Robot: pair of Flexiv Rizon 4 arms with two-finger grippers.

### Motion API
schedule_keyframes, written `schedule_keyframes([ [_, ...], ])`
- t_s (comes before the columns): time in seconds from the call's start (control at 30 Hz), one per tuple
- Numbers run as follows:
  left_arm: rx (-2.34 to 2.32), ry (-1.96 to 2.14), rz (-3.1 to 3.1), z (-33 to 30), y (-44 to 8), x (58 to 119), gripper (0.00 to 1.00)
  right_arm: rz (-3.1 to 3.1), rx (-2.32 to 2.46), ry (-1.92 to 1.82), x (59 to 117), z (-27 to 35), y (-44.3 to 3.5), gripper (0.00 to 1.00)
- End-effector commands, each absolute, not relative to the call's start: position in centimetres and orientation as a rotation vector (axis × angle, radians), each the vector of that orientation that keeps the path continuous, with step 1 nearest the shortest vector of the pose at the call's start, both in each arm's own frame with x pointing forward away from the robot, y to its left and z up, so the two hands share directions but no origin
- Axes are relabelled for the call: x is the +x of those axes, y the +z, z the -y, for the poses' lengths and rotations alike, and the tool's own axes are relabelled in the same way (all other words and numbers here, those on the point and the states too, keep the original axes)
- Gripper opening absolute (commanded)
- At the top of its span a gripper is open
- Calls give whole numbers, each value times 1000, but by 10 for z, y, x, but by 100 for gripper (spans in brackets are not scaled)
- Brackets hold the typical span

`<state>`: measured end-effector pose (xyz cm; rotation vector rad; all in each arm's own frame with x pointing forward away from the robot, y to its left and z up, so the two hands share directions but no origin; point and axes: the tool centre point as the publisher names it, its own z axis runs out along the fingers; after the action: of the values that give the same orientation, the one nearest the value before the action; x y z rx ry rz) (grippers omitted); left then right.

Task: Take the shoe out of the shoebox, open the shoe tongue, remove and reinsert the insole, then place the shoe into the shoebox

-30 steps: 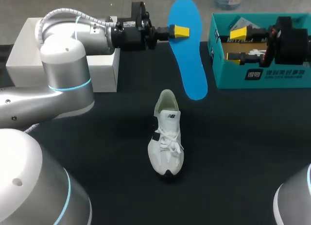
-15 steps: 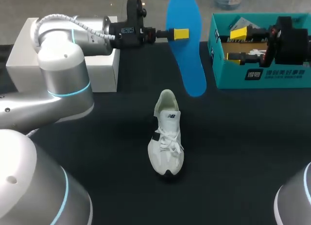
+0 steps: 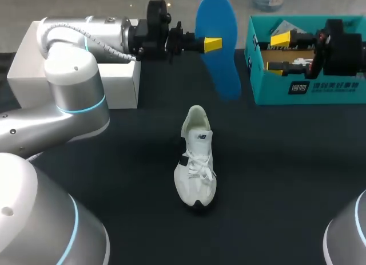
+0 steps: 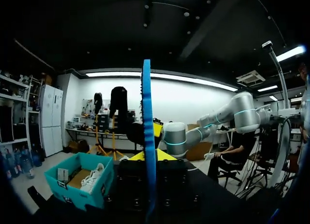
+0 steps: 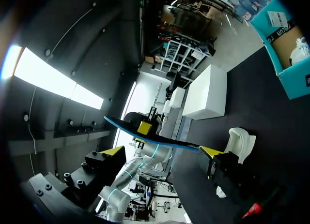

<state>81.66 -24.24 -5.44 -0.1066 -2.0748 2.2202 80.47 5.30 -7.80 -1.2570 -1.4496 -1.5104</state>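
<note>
One second on, the blue insole [image 3: 219, 42], pinched in the left claw [image 3: 211, 44], has swung more upright, and its tip now hangs farther beyond the shoe [image 3: 195, 162], which lies unmoved on the desk [image 3: 286, 179]. This is likely reorienting before reinsertion. The right claw [image 3: 277, 53] gapes empty over the shoebox [image 3: 303, 87], beyond the shoe to its right.

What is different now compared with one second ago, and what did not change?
The left hand, shut on the insole, rolled its wrist, so the insole's lower end swung down and drew back toward the far side. Nothing was taken or let go. The shoe and the right hand over the shoebox stayed as they were.
</note>
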Motion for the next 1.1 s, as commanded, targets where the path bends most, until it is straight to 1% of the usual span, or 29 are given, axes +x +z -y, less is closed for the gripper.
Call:
schedule_keyframes([
  [0.03,-1165,2561,2354,246,-53,820,0,1450,-1260,-1509,805,-55,-78,100],
  [0.1,-1591,2575,2379,246,-53,820,0,1450,-1260,-1509,805,-55,-78,100],
  [0.17,-1893,2572,2354,246,-53,817,0,1450,-1260,-1509,805,-55,-78,100],
  [0.23,-2282,2447,2347,246,-54,814,0,1450,-1260,-1509,805,-55,-78,100],
  [0.3,-2481,2411,2286,246,-55,811,0,1450,-1260,-1509,805,-55,-78,100],
  [1.1,-2481,2411,2286,246,-55,811,0,1450,-1260,-1509,805,-55,-78,100],
])
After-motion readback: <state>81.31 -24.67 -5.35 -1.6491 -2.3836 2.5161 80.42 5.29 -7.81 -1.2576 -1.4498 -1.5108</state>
